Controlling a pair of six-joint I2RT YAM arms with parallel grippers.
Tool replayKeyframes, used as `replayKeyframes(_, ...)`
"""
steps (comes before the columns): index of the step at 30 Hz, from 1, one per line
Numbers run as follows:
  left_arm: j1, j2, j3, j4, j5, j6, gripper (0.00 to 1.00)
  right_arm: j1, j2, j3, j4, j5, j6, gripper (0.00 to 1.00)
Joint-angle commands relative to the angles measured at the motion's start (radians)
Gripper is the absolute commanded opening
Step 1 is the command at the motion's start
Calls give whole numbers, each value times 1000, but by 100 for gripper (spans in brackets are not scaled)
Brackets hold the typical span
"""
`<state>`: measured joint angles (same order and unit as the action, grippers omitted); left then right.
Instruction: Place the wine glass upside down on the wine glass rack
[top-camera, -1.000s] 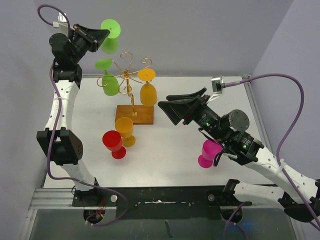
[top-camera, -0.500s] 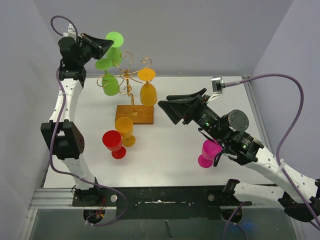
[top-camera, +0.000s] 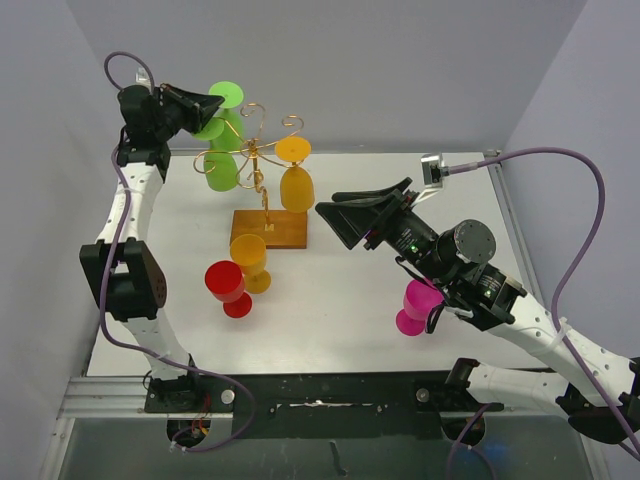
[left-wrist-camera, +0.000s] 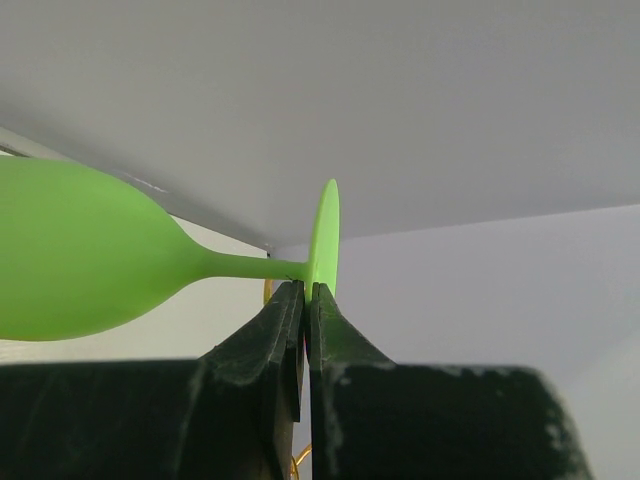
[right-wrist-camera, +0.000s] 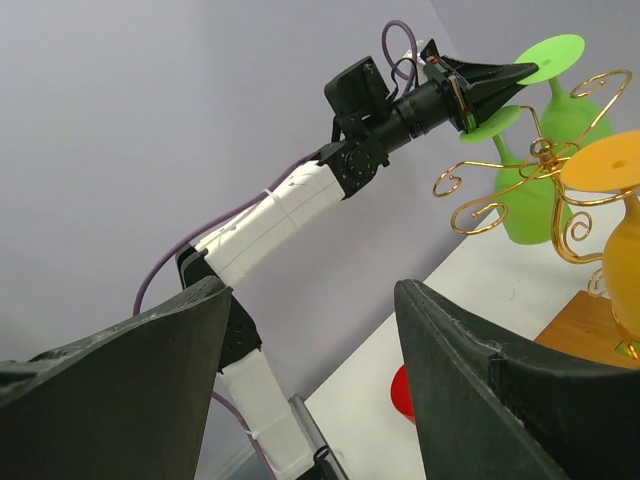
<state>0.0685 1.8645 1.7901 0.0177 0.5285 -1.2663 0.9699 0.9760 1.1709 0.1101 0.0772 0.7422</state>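
My left gripper (top-camera: 207, 103) is shut on the flat foot of a green wine glass (top-camera: 229, 96), held in the air with the foot uppermost at the upper left arms of the wine glass rack (top-camera: 256, 150). In the left wrist view the jaws (left-wrist-camera: 307, 288) pinch the foot's edge and the bowl (left-wrist-camera: 80, 260) points left. The rack is gold wire on a wooden base (top-camera: 270, 229). A second green glass (top-camera: 220, 171) and an orange glass (top-camera: 297, 186) hang on it upside down. My right gripper (top-camera: 335, 215) is open and empty, right of the base.
A yellow-orange glass (top-camera: 250, 260) and a red glass (top-camera: 228, 287) stand in front of the rack base. A pink glass (top-camera: 415, 305) stands under my right arm. The back wall is close behind the rack. The right wrist view shows the left arm (right-wrist-camera: 300, 200) reaching over the rack (right-wrist-camera: 540, 160).
My left gripper has carried the green glass down, closer to the rack's upper left arms. The right arm has not moved.
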Motion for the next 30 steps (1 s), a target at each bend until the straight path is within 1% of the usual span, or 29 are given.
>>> replayKeyframes(1, 2, -78, 11, 50, 26, -18, 0, 6, -12, -2, 31, 16, 8, 67)
replayKeyframes(7, 2, -98, 2, 8, 22, 3, 0, 6, -13, -1, 29, 19, 8, 67)
replayKeyframes(19, -11, -129, -44, -10, 50, 5, 0, 8, -13, 3, 28, 19, 12, 67)
replayKeyframes(30, -56, -129, -48, -11, 57, 17, 0, 10, -25, -8, 32, 22, 17, 67)
